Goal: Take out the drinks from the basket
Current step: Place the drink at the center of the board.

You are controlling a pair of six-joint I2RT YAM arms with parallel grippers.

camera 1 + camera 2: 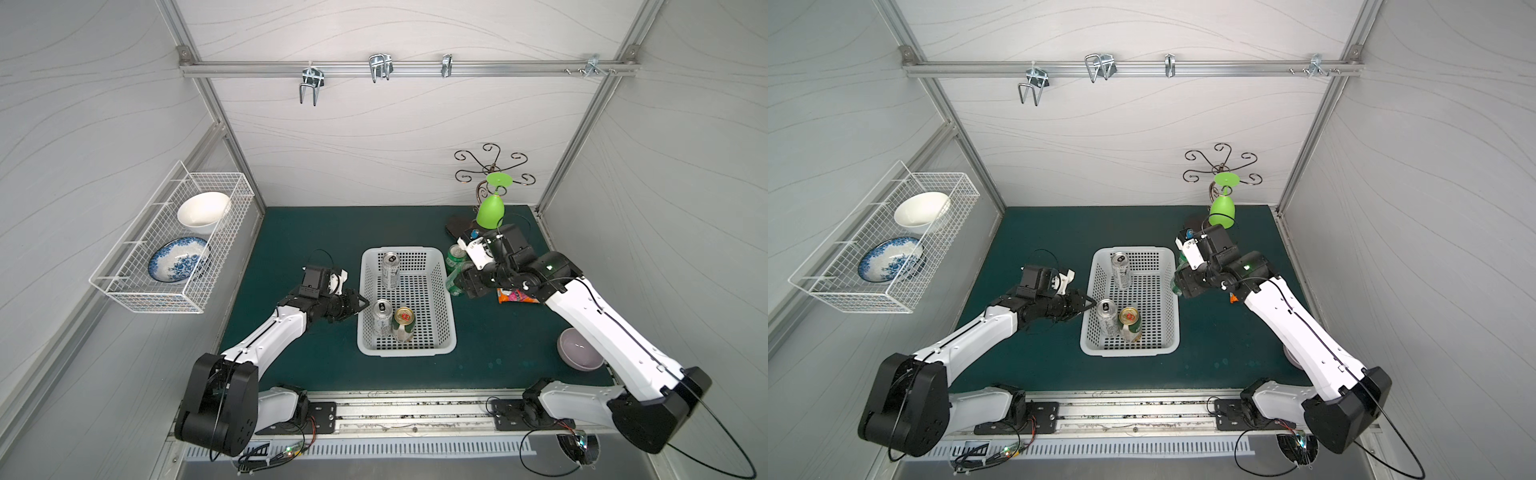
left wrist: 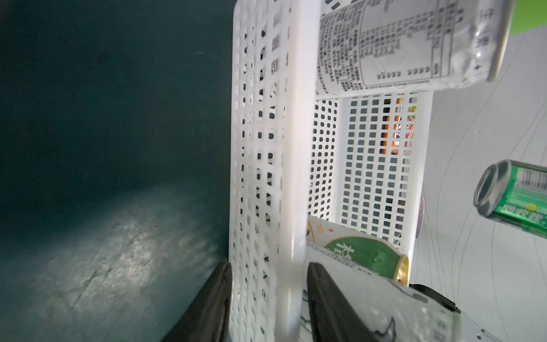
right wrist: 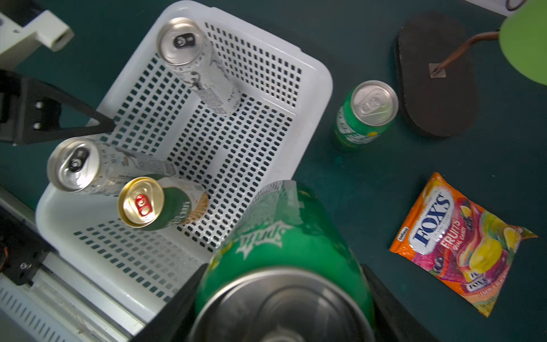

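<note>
Clamping the basket (image 1: pixel 405 352) by its long side wall: left gripper (image 2: pixel 268 268), closed on the rolled rim, one finger (image 2: pixel 207 308) outside the perforated wall and the other inside. The basket sits on the dark green worktop (image 1: pixel 291 232), between the two grippers.

Item, right gripper (image 3: pixel 284 290): closed on a green can (image 3: pixel 281 237), a finger on either side of its body; the can is held tilted and off the worktop, at the basket's rim opposite the left gripper.

Item, nearest the left gripper, just inside the clamped wall: silver-white can (image 1: pixel 382 316), upright in the basket. Just beside it, on the side away from that gripper: gold-top can (image 1: pixel 403 325), green and white, red tab, upright, also in the basket.

Item, farther along the same wall from the left gripper, at the basket's far end: second silver-white can (image 1: pixel 390 269), upright, apart from the other two.

Item, just beyond the right gripper, outside the basket: second green can (image 1: pixel 456 255), upright on the worktop.

Item, beside the right gripper on the side away from the basket: orange snack packet (image 3: pixel 455 245), flat on the worktop.

Item, past the second green can: dark stand base (image 3: pixel 435 74), green goblet (image 1: pixel 490 212) hung upside down on the stand.

Item, well behind the right gripper, beside its arm: purple bowl (image 1: pixel 577 349).
</note>
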